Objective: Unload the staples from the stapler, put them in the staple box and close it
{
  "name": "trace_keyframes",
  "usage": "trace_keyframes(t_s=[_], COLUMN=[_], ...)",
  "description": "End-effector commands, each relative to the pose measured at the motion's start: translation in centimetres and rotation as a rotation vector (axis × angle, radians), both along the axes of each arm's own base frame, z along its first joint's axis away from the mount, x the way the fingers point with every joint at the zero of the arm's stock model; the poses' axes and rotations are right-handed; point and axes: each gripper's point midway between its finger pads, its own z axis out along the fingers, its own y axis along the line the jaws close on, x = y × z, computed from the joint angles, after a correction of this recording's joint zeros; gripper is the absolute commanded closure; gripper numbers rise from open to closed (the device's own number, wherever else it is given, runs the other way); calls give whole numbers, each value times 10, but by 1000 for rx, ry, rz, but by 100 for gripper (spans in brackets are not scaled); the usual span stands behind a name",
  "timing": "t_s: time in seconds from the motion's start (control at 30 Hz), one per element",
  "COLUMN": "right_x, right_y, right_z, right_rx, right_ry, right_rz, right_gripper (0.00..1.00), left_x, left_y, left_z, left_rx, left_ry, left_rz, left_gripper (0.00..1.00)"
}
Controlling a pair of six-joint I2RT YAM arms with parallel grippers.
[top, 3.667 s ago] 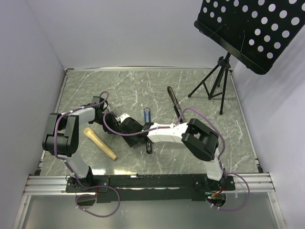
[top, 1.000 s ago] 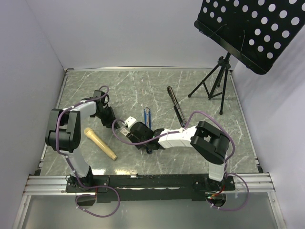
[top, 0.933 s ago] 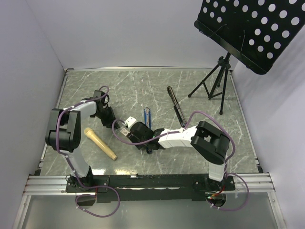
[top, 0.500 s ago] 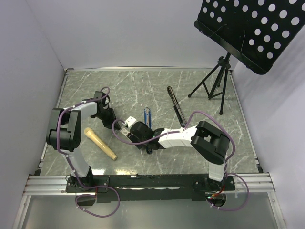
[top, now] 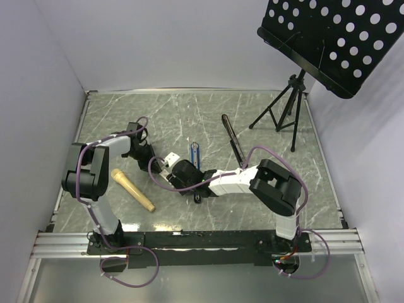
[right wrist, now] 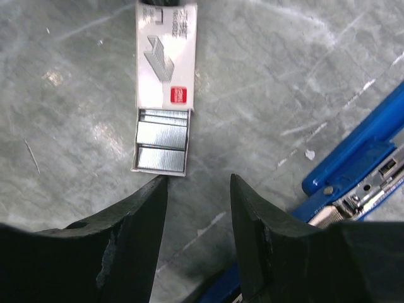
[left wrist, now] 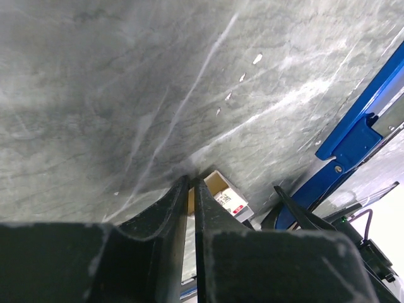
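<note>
The blue stapler [top: 194,152] lies open on the marble table; its blue arm and metal channel show in the right wrist view [right wrist: 360,148] and in the left wrist view [left wrist: 372,113]. A small tan-and-white box [right wrist: 166,57] lies with its tray pulled out, and silvery blocks of staples [right wrist: 162,148] lie in that tray. My right gripper [right wrist: 196,180] is open and empty, just short of the tray. My left gripper [left wrist: 189,182] is shut on the end of the box, its tips low over the table. I cannot make out loose staple strips.
A tan microphone-shaped object [top: 133,190] lies at the near left. A long black opened stapler [top: 231,137] lies right of the blue one. A small black piece [top: 197,197] sits under my right arm. A music stand's tripod [top: 285,107] stands at the far right.
My right gripper has drawn back to the right, off the box. My left gripper has closed on the end of the box. The box and blue stapler stay in place.
</note>
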Motion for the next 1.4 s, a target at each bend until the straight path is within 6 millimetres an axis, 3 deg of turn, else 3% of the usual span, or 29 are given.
trace_keyframes(t_s=[0.0, 0.7, 1.17, 1.37], right_x=[1, 14, 26, 20], right_y=[2, 1, -18, -31], right_z=[-15, -23, -21, -16], right_rx=[-4, 35, 16, 21], right_ry=[9, -35, -34, -17], right_rz=[8, -83, -163, -161], right_gripper=[49, 48, 44, 41], left_x=[-8, -30, -47, -49], left_y=[-6, -14, 2, 14], left_z=[-4, -14, -22, -20], left_rx=[-11, 29, 121, 185], left_ry=[12, 55, 80, 65], left_rz=[-33, -52, -9, 22], left_gripper=[86, 85, 82, 81])
